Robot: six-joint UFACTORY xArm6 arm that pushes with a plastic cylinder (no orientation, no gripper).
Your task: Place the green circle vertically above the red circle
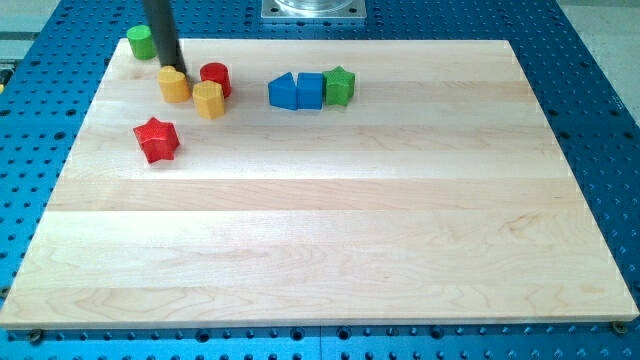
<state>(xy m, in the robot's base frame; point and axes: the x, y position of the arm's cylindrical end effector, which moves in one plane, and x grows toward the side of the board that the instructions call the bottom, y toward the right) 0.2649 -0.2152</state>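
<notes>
The green circle (pixel 140 42) sits at the board's top left corner. The red circle (pixel 216 78) stands to its right and lower, touching a yellow hexagon block (pixel 209 99). My tip (pixel 172 67) is between them, just right of and below the green circle, at the top edge of a yellow heart-like block (pixel 174 85). The rod hides part of the green circle's right side.
A red star (pixel 156 139) lies below the yellow blocks. A blue triangle (pixel 283 91), a blue cube (pixel 310 90) and a green star (pixel 340 85) stand in a row at top centre. The wooden board (pixel 330 220) lies on a blue perforated table.
</notes>
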